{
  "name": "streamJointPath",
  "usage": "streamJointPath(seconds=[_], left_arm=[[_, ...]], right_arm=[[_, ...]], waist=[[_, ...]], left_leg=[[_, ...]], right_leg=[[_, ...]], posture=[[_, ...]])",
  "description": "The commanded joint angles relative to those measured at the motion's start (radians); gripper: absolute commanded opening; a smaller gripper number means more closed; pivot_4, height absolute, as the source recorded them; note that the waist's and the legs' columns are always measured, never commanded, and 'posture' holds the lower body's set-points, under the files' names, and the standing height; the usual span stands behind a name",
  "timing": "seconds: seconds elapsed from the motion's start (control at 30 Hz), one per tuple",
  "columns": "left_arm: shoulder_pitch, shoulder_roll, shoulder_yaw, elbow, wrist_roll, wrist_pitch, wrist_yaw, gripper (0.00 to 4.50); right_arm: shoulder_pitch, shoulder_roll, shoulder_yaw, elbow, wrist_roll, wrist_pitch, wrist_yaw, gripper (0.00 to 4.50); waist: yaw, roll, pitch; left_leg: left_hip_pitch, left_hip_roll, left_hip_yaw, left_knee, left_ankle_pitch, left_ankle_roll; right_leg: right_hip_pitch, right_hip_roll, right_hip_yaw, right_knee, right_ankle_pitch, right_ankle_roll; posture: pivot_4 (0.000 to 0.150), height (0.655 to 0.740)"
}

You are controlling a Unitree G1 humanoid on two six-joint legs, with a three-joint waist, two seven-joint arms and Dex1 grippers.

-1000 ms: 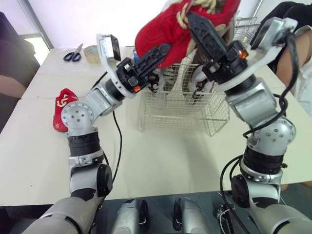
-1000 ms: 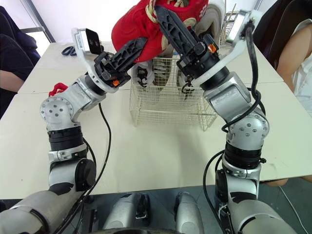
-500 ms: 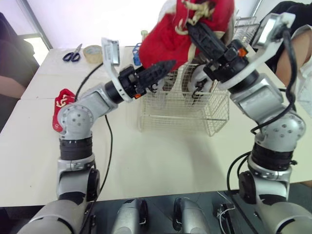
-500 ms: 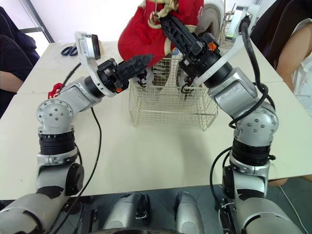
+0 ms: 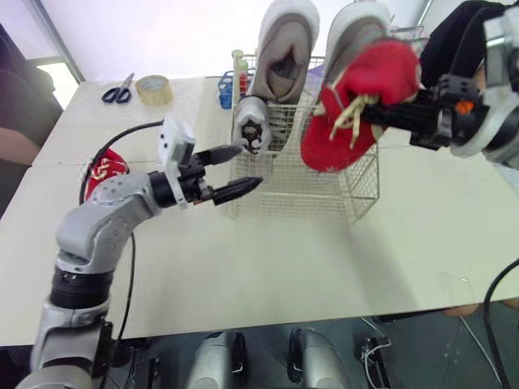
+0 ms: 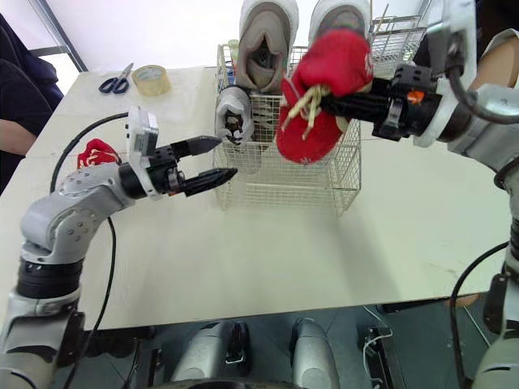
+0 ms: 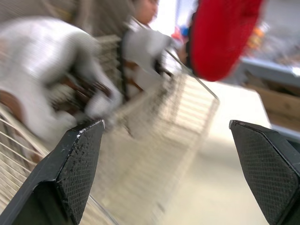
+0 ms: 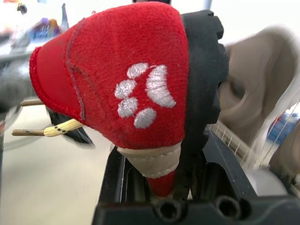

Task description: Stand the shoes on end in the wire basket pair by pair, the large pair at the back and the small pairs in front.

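Right gripper (image 6: 350, 104) is clamped tight on a red shoe (image 6: 328, 77), held up at the right front of the wire basket (image 6: 284, 174), laces dangling. Left gripper (image 6: 227, 156) gapes wide, empty, just beside the basket's left front corner. Second red shoe (image 6: 96, 152) lies on the table (image 6: 243, 243).

The red shoe (image 8: 112, 75) bears a white paw print (laces tan, heel tab cream); the large pair (image 6: 263, 40) is grey; the wire basket (image 6: 292, 185) white.
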Motion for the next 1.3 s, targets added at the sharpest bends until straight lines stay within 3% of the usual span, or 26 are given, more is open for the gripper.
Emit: streamJointPath(seconds=[0.03, 0.43, 0.9, 0.97, 1.03, 1.17, 1.2, 1.3], left_arm=[[-0.013, 0.006, 0.025, -0.038, -0.032, 0.01, -0.008, 4.44], [-0.016, 0.011, 0.026, -0.063, -0.055, 0.039, 0.013, 4.44], [-0.047, -0.021, 0.032, -0.063, -0.088, 0.059, 0.048, 4.44], [-0.048, -0.019, 0.037, -0.061, -0.094, 0.061, 0.051, 4.5], [-0.047, -0.01, 0.037, -0.061, -0.09, 0.061, 0.048, 4.5], [-0.045, 0.009, 0.044, -0.053, -0.088, 0.065, 0.041, 4.5], [-0.045, 0.012, 0.045, -0.051, -0.085, 0.063, 0.04, 4.5], [-0.047, 0.02, 0.048, -0.047, -0.084, 0.062, 0.04, 4.5]], right_arm=[[-0.035, -0.035, 0.037, 0.055, -0.135, -0.104, 0.141, 0.51], [-0.046, 0.03, 0.149, 0.246, -0.455, -0.369, 0.335, 0.51], [0.056, 0.111, 0.142, 0.296, -0.539, -0.443, 0.377, 0.51], [0.07, 0.109, 0.138, 0.274, -0.54, -0.434, 0.373, 1.53], [0.077, 0.1, 0.131, 0.253, -0.546, -0.431, 0.365, 2.17], [0.074, 0.075, 0.098, 0.193, -0.507, -0.344, 0.354, 4.24], [0.074, 0.066, 0.094, 0.181, -0.508, -0.328, 0.353, 4.44], [0.078, 0.043, 0.079, 0.159, -0.535, -0.325, 0.34, 4.44]], waist=[[0.004, 0.0, 0.0], [0.003, 0.0, 0.0], [0.003, 0.0, 0.0], [0.001, 0.0, 0.0], [0.0, 0.0, 0.0], [0.002, 0.0, 0.0], [0.003, 0.0, 0.0], [0.003, 0.0, 0.0]], left_leg=[[0.0, 0.0, 0.0, 0.0, 0.0, 0.0], [-0.001, 0.0, 0.0, 0.001, 0.0, -0.001], [0.0, 0.0, 0.0, 0.001, 0.001, -0.001], [0.0, 0.0, 0.0, 0.001, 0.001, -0.001], [0.0, 0.0, 0.0, 0.001, 0.001, -0.002], [0.0, 0.0, 0.0, 0.001, 0.001, -0.002], [0.0, 0.0, 0.0, 0.001, 0.001, -0.002], [0.0, 0.0, 0.0, 0.001, 0.001, -0.002]], right_leg=[[0.0, 0.0, 0.0, 0.0, 0.0, 0.0], [0.0, 0.0, 0.0, 0.0, 0.001, 0.002], [0.001, 0.0, 0.0, 0.0, 0.001, 0.002], [0.001, 0.0, 0.0, 0.0, 0.001, 0.002], [0.001, 0.0, 0.0, 0.001, 0.001, 0.002], [0.001, 0.0, 0.0, 0.001, 0.001, 0.002], [0.001, 0.0, 0.0, 0.001, 0.001, 0.002], [0.001, 0.0, 0.0, 0.001, 0.001, 0.002]], posture=[[0.15, 0.74], [0.15, 0.74], [0.15, 0.74], [0.15, 0.74], [0.15, 0.74], [0.15, 0.74], [0.15, 0.74], [0.15, 0.74]])
